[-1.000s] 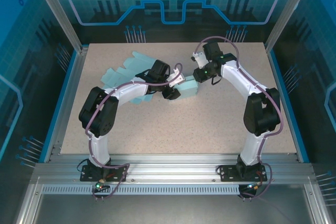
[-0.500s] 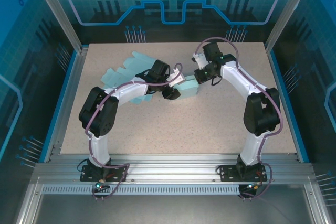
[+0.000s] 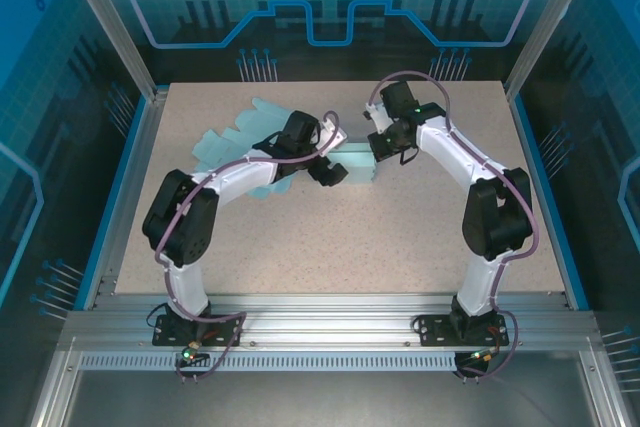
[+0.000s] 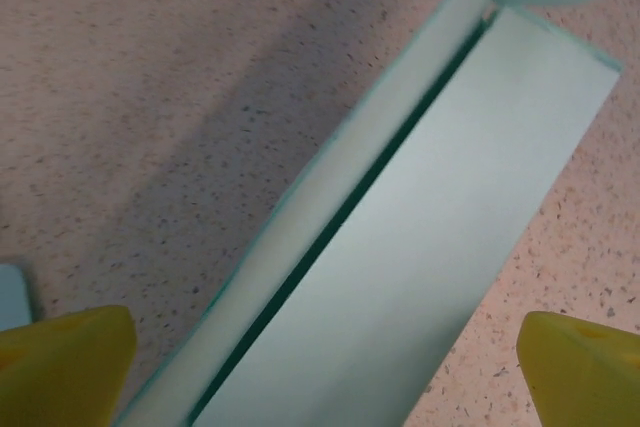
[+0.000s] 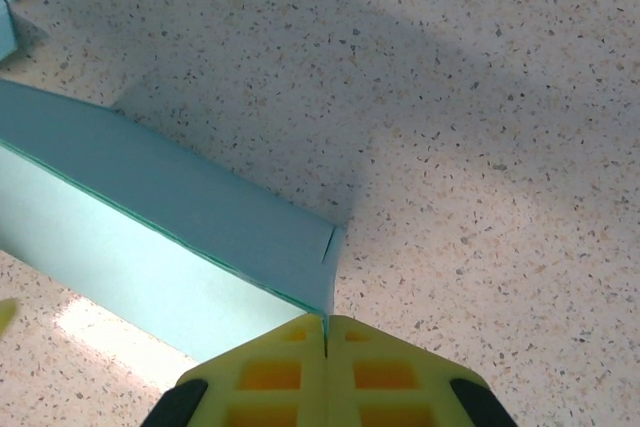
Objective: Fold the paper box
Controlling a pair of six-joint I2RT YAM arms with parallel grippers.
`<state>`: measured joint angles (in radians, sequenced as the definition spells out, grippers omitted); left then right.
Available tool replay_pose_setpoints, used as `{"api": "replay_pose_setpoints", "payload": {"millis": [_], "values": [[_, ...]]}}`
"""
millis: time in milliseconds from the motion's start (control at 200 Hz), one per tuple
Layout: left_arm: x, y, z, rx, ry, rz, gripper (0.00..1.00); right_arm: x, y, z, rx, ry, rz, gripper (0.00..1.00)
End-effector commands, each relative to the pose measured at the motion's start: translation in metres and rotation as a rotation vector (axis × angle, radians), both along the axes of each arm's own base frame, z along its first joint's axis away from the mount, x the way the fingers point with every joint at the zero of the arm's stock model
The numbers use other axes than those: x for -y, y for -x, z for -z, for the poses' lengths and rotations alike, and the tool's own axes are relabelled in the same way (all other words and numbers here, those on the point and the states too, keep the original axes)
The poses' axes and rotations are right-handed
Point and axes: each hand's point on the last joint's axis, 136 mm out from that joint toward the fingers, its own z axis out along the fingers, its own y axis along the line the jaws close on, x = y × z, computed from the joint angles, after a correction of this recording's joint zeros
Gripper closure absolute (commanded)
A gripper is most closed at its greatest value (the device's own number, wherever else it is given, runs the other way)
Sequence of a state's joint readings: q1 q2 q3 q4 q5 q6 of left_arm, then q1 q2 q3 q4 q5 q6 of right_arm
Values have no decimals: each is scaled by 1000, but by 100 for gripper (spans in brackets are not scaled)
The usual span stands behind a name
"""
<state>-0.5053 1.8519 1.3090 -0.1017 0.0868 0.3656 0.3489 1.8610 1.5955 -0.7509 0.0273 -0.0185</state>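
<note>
The paper box (image 3: pixel 357 165) lies on the speckled counter (image 3: pixel 300 247) near the middle of its far half, between the two claws. It is a pale teal, long, narrow shape. In the top view its long axis runs roughly left to right, one end toward each claw.

In the left wrist view the paper box (image 4: pixel 440 207) runs diagonally from lower left to upper right. A dark slit shows between its broad panel and a raised side wall; what is inside cannot be seen.

The left claw (image 3: pixel 330 171) is spread, and its yellow fingertips (image 4: pixel 62 362) sit on either side of the box without touching it.

The right claw (image 5: pixel 325 372) has its pads pressed together right at the box's end corner. Whether paper is caught between them cannot be told.

A flat teal paper sheet (image 3: pixel 232 132) lies to the far left, partly under the left arm.
</note>
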Motion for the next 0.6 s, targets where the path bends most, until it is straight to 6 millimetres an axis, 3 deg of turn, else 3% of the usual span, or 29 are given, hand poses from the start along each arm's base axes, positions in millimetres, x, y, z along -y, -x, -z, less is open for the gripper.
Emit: {"api": "replay_pose_setpoints", "payload": {"millis": [0,110,350,460,595], "values": [[-13,-8,-44,67,109,-117,1,1,12,-8,-18,34,-6,100],[-29,-6,-57,50,147,-180,2,0,12,-9,-16,39,-10,100],[-65,8,-67,-97,230,-256,29,-3,12,-8,-20,37,-17,100],[-72,8,-58,-141,185,-276,36,-5,11,-10,-17,33,-20,100],[-68,4,-40,-198,141,-256,37,-7,11,-11,-18,37,-22,100]]}}
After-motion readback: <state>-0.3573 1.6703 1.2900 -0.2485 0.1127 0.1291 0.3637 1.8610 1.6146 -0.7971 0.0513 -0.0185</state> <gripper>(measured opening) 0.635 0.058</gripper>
